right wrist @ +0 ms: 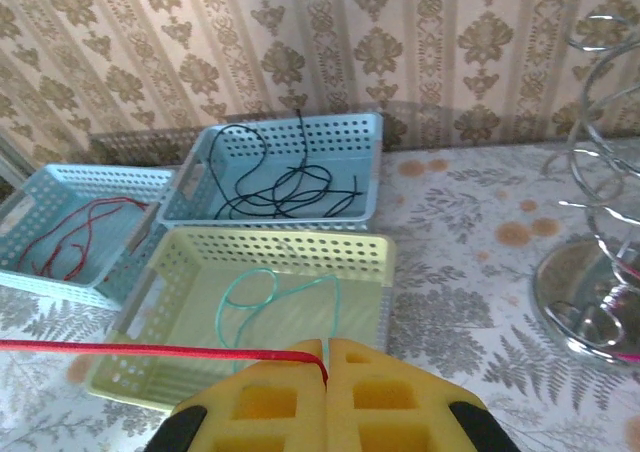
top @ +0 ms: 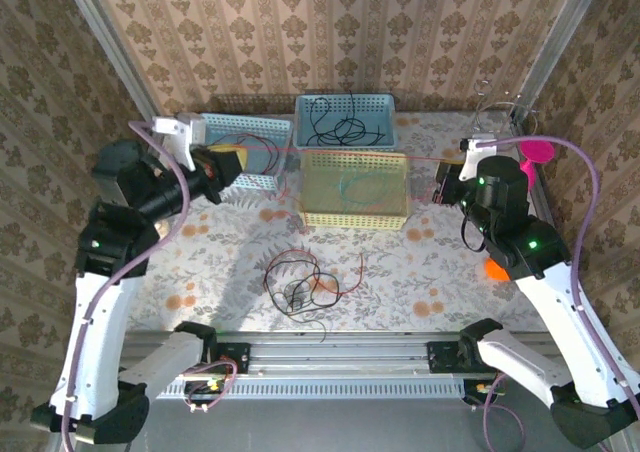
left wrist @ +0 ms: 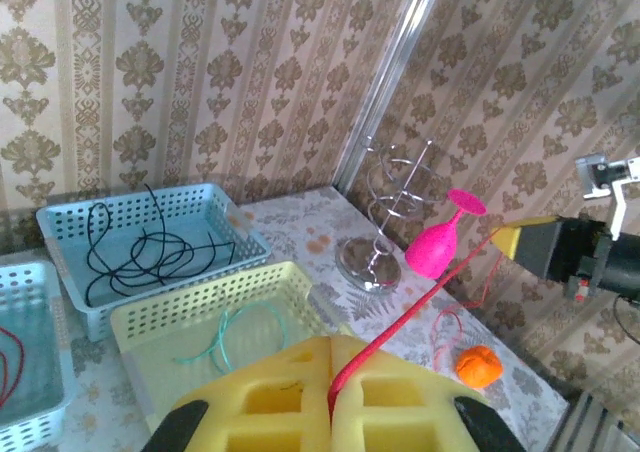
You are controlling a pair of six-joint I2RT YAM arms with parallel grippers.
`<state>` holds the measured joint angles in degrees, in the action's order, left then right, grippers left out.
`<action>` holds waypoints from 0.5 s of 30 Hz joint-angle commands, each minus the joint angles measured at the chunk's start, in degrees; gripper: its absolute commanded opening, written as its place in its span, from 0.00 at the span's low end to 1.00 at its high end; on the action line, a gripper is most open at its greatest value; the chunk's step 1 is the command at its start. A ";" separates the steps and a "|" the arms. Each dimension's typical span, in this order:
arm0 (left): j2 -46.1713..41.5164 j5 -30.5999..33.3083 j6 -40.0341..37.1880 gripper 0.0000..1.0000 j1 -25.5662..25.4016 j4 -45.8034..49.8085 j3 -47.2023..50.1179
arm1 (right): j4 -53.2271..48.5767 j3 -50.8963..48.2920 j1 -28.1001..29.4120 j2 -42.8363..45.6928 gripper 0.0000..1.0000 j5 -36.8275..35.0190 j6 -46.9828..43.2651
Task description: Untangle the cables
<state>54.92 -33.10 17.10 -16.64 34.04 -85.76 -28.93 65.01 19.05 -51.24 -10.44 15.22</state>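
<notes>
Red cable (top: 430, 158): pulled taut in a straight line from one gripper to the other, pinched at both ends.
Left gripper (left wrist: 330, 387): yellow pads pressed together, clamped on the red cable, which runs out of the seam toward the right gripper.
Right gripper (right wrist: 327, 377): pads closed tight on the other end of the same cable, which leaves the seam toward its left.
Yellow basket (top: 355, 219): under the taut span, between the two grippers; a green cable (right wrist: 265, 297) lies looped inside.
Blue basket (right wrist: 372, 162): beyond the yellow basket, farther from both grippers; a black cable (right wrist: 285, 192) is coiled in it.
Second blue basket (top: 265, 182): just beside the left gripper, holding a second red cable (right wrist: 75, 234).
Tangle (top: 300, 282): red and black cables heaped on the table (top: 420, 262), nearer the arm bases than either gripper, apart from the baskets.
Pink glass (left wrist: 440, 247): next to the wire stand (left wrist: 385, 222), near the right gripper.
Orange ball (left wrist: 478, 365): on the table below the right gripper, seen from the left wrist.
</notes>
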 commanded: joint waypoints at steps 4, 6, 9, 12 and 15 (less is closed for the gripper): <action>6.45 4.11 -2.85 0.00 3.81 6.20 -22.03 | -2.18 -2.87 -3.65 -2.53 0.00 -12.17 2.47; 9.00 3.37 -2.23 0.00 3.83 6.80 -27.10 | -0.38 -3.30 -3.68 -3.39 0.00 -11.73 2.82; 11.61 2.90 -1.52 0.00 3.86 6.83 -31.96 | 1.80 -4.67 -3.66 -3.55 0.00 -8.71 3.31; 13.20 2.27 -0.80 0.00 3.81 3.77 -30.56 | 7.04 -7.41 -3.65 -2.31 0.00 3.68 5.33; 14.61 1.80 -0.32 0.00 3.90 -2.88 -25.93 | 12.30 -8.90 -2.49 -2.63 0.17 19.08 8.78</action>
<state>70.17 -35.57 15.42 -15.05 43.09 -112.42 -15.20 58.59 18.46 -53.25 2.22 19.38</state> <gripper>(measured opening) 0.070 0.088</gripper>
